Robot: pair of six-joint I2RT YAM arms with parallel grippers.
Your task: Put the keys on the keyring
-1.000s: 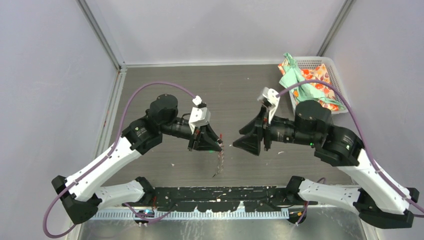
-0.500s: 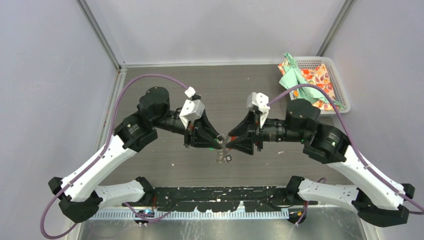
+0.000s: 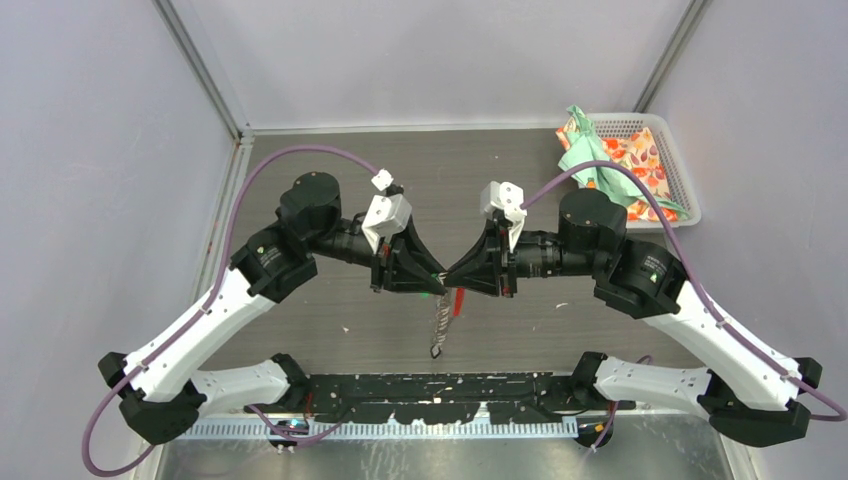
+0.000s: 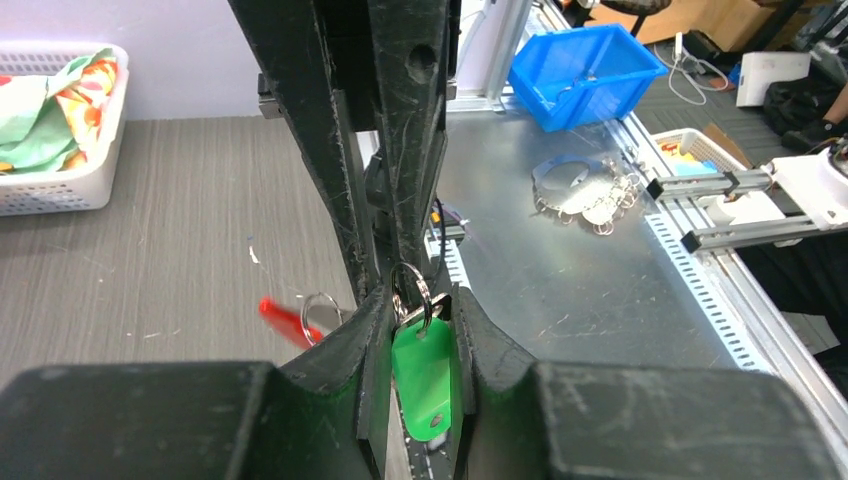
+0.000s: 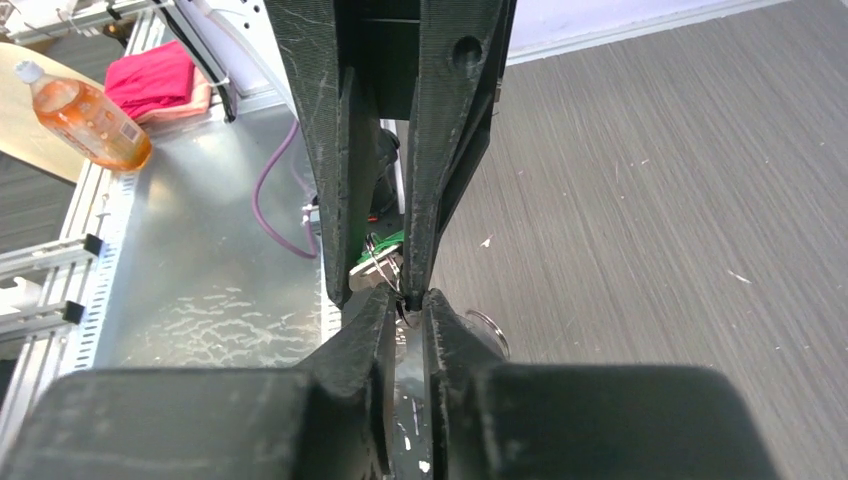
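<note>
The left gripper (image 4: 415,305) pinches the key with the green tag (image 4: 422,372) between its fingers. The right gripper (image 5: 407,300) meets it tip to tip. Its fingers are nearly together at the little ring (image 4: 410,290) on top of the green tag, but it is not clear if they squeeze it. The keyring (image 3: 439,322) hangs just under the two tips, with its red tab (image 3: 457,300) beside it and a small black tag (image 3: 435,351) at the bottom. The label on the orange bottle (image 5: 85,115) is too small to read.
</note>
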